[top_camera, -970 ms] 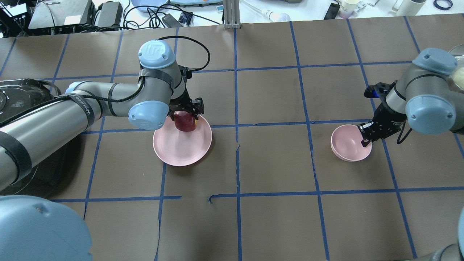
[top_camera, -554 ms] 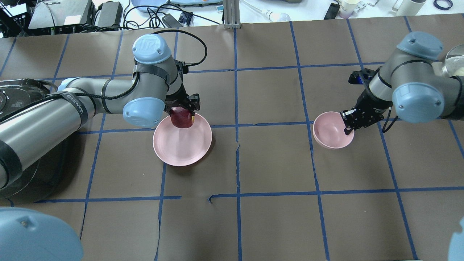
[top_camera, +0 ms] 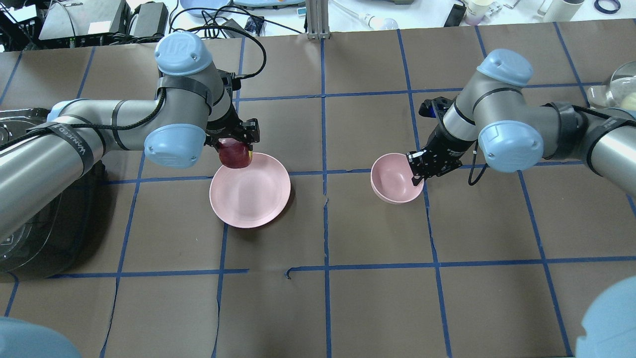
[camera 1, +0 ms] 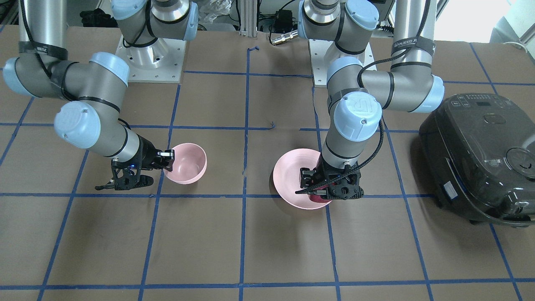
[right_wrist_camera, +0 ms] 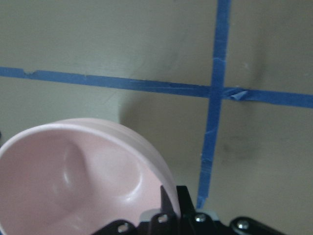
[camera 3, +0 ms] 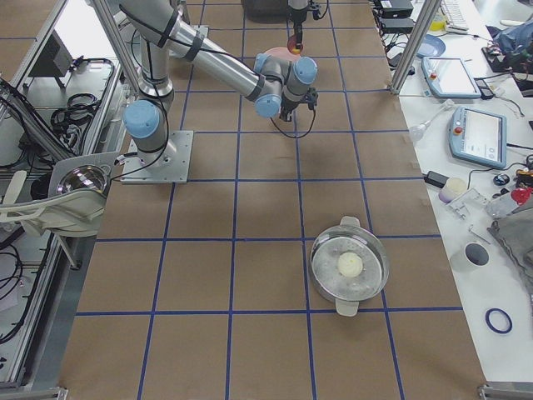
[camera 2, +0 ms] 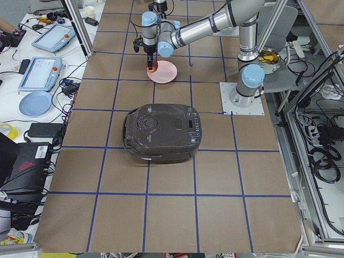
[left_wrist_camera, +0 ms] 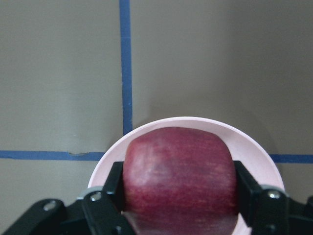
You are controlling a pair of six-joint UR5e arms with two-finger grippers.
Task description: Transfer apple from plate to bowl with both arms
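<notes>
The apple (top_camera: pixel 234 154) is held clamped between the left fingers (left_wrist_camera: pixel 247 191) above the plate (top_camera: pixel 253 199) edge; the bowl (top_camera: pixel 392 179) is pinched at its rim by the right fingers (top_camera: pixel 415 171), presumably so that both can be brought together

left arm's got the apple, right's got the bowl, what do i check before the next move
1. Grip on the apple: ok, the left gripper has fingers on both sides of it.
2. Lift off the plate: ok, the apple looks raised above it in the left wrist view.
3. Right gripper pinching the rim of the bowl: ok.
4. Inside of the bowl empty: ok.
5. Bowl under the apple: not ok, it is off to the side of the plate, past a blue tape line.
</notes>
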